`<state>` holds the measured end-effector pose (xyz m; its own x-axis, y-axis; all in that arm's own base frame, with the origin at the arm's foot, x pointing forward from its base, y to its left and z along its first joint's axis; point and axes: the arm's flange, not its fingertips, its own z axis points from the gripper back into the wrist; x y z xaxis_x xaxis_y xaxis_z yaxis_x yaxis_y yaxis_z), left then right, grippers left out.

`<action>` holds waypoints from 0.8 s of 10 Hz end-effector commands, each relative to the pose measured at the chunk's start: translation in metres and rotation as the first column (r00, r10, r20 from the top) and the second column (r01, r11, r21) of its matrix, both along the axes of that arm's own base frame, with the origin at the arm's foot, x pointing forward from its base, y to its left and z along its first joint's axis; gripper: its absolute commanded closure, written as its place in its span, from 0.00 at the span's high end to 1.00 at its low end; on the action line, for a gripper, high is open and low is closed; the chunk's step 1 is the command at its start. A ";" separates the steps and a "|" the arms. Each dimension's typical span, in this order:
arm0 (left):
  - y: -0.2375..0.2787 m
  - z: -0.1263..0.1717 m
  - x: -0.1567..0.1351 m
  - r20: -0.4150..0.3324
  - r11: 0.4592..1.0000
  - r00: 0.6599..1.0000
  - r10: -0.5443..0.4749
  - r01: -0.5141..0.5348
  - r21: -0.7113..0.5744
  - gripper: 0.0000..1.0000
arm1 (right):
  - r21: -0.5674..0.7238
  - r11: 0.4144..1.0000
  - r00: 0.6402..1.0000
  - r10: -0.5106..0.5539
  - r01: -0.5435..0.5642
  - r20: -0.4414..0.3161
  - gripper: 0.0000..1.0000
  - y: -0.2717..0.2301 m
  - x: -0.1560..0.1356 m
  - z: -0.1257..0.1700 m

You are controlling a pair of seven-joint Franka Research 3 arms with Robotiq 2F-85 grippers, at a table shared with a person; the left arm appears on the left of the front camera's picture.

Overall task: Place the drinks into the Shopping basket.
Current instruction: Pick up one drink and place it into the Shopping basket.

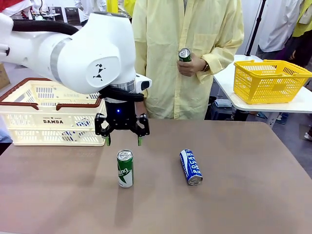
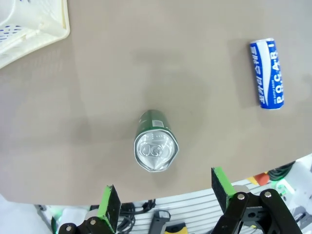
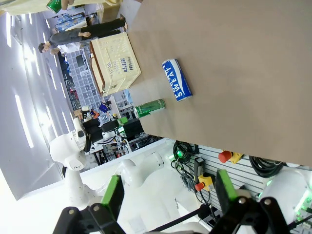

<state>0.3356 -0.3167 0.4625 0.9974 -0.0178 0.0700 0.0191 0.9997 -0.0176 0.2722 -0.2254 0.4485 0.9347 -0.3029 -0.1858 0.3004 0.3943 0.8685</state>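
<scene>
Front view: person's hand (image 1: 192, 64) holds green can (image 1: 184, 54).

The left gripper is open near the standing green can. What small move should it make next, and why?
Probably lower the left gripper onto the upright green can, so that its fingers straddle it. The jaws are open and hold nothing, the can stands free close below them, and in the left wrist view its silver top lies between the two fingers' lines.
</scene>
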 end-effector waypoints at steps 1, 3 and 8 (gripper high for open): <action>-0.005 -0.018 0.005 0.008 0.999 1.000 -0.002 0.002 0.033 1.00 | 0.001 1.000 1.000 0.001 -0.001 -0.006 1.00 0.001 -0.002 0.002; -0.006 -0.043 0.005 -0.023 1.000 1.000 -0.003 0.004 0.027 1.00 | 0.001 1.000 1.000 0.001 -0.001 -0.006 1.00 0.001 -0.002 0.002; -0.001 -0.090 0.002 -0.041 1.000 0.999 -0.030 0.030 -0.007 1.00 | 0.001 1.000 1.000 0.001 -0.001 -0.006 1.00 0.001 -0.002 0.002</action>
<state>0.3385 -0.3212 0.3764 0.9986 -0.0509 0.0133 0.0510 0.9986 -0.0120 0.2722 -0.2254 0.4485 0.9348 -0.3028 -0.1858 0.3003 0.3943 0.8685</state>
